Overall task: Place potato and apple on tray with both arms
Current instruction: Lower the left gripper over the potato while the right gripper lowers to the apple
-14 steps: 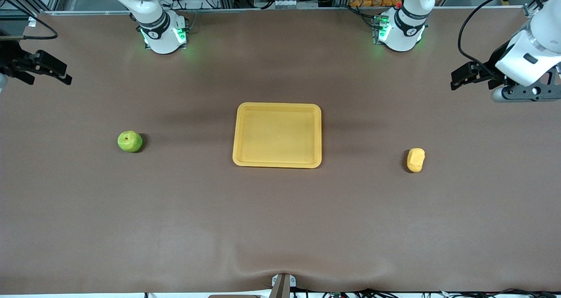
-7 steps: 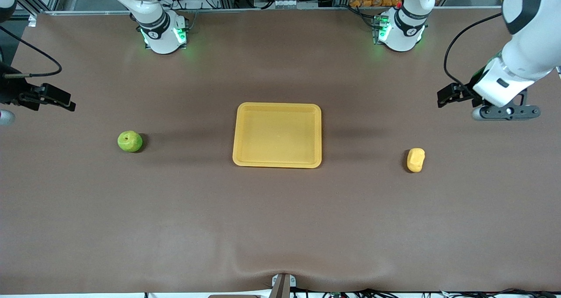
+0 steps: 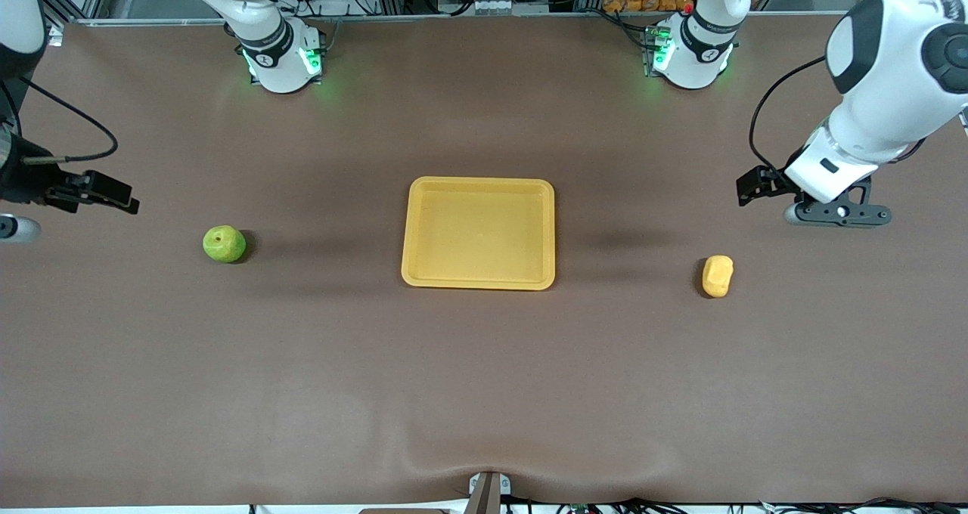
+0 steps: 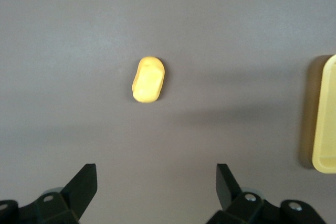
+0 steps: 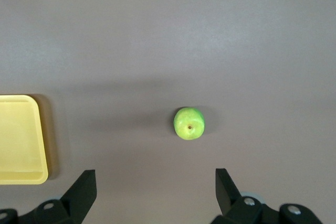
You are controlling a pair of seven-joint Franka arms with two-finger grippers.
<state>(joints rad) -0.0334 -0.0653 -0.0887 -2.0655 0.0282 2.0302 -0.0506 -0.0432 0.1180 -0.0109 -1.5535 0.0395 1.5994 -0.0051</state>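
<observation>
The yellow-orange tray (image 3: pixel 478 233) lies empty at the table's middle. The green apple (image 3: pixel 224 243) sits on the table toward the right arm's end. The yellow-orange potato (image 3: pixel 717 276) lies toward the left arm's end. My left gripper (image 3: pixel 746 190) is open and empty in the air over bare table beside the potato. In the left wrist view the potato (image 4: pixel 148 80) lies ahead of the open gripper (image 4: pixel 156 182), with the tray's edge (image 4: pixel 324 114) at the side. My right gripper (image 3: pixel 125 196) is open and empty over the table beside the apple. The right wrist view shows the apple (image 5: pixel 189 123) ahead of the gripper (image 5: pixel 156 182) and the tray's corner (image 5: pixel 18 140).
The brown table mat carries only the tray and the two pieces. The two arm bases (image 3: pixel 280 57) (image 3: pixel 692 53) stand along the table's back edge, with cables and racks past it.
Both grippers have come down and inward. The left one has moved toward the potato, the right one toward the apple. The fruits and the tray have not moved.
</observation>
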